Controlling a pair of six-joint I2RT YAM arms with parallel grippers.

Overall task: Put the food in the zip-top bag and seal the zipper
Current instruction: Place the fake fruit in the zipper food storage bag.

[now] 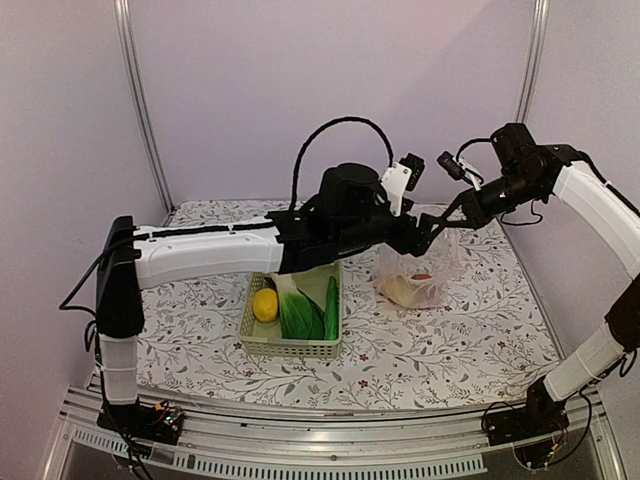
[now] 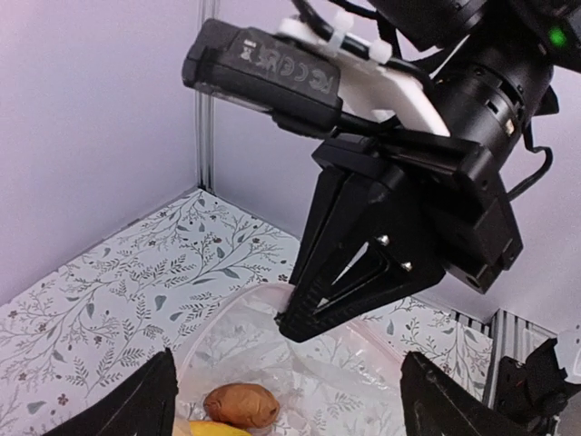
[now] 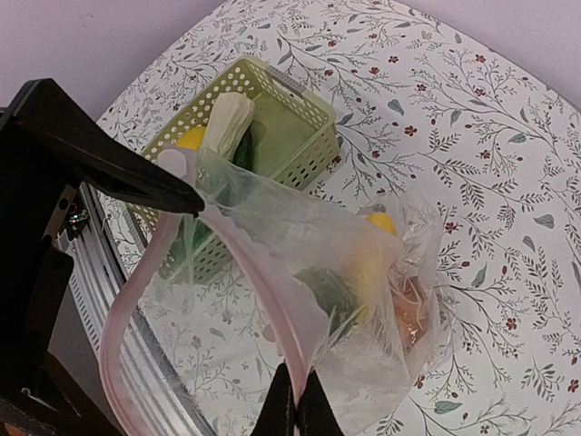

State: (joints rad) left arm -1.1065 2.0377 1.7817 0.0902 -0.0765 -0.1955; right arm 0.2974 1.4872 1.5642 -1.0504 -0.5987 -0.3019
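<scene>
Tablecloth (image 1: 450,345) with leafy floral print, pale lilac walls (image 1: 250,90), aluminium corner posts (image 1: 143,100)

My left gripper (image 2: 289,377) hangs wide-jawed just above the zip-top bag (image 3: 272,241); my right gripper (image 3: 295,404), fingers closed, pinches that bag's rim.

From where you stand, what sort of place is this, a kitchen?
Probably a robot test booth, not a kitchen: plain walls on metal posts, a flowery tablecloth, and toy vegetables in a basket.
</scene>
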